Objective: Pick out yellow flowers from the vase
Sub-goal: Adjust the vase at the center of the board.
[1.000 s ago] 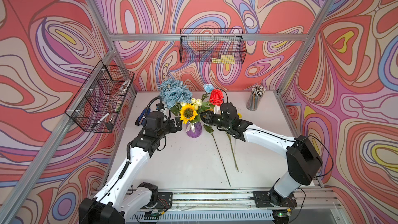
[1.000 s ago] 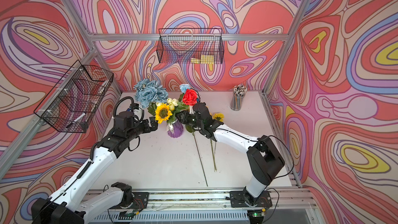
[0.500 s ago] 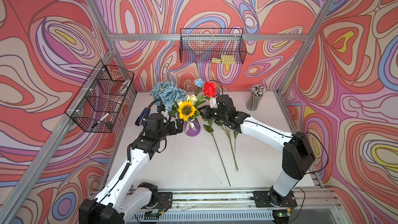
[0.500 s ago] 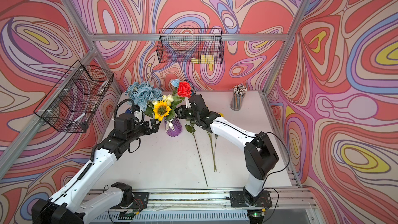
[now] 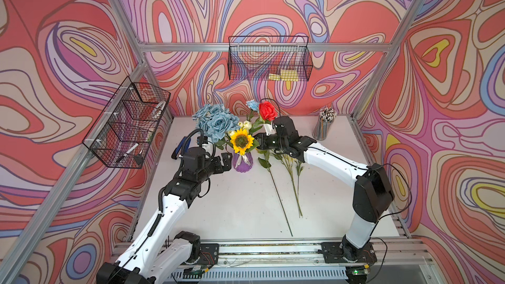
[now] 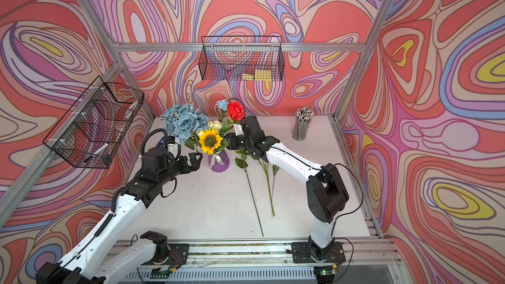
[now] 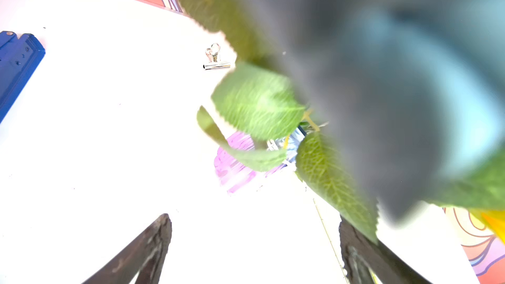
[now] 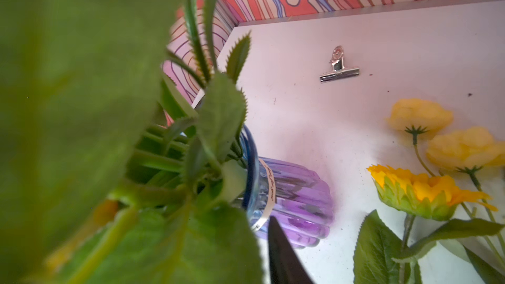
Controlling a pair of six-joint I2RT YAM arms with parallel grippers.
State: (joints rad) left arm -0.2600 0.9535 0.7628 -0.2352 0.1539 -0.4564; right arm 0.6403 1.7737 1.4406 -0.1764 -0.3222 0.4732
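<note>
Left wrist view showed the left gripper (image 7: 254, 222) with its jaws spread wide and nothing between them. The vase (image 7: 232, 170) lay ahead of the gap, and a leaf (image 7: 336, 184) lay across one finger. In both top views this gripper (image 5: 224, 163) sat just beside the vase (image 5: 242, 163) on its left, much where it had been a second before.

The right gripper (image 5: 258, 143) was harder to read. In the right wrist view only one dark finger (image 8: 284, 258) showed, close to the vase's neck. Leaves hid the other, so I could not tell whether the jaws were parted or clamped on a stem. A second earlier this gripper had stood in much the same place, under the red rose (image 5: 267, 110). It was still at the foliage, just beside the sunflower (image 5: 241, 141) still in the vase.

Over that second the red rose had swung back and to the left. The blue roses (image 5: 216, 122) had leaned left half a second before and were still leaning that way. The vase seemed to have slid a little left.

On the table (image 5: 232, 214), right of the vase, lay a loose sunflower (image 8: 420, 189) and yellow roses (image 8: 420, 116). In the top views their heads were hidden under the right arm, and their stems (image 5: 293, 184) trailed toward the front, unchanged. A clip (image 8: 338, 69) lay behind the vase, and a pencil cup (image 5: 323, 127) stood at the back right.
</note>
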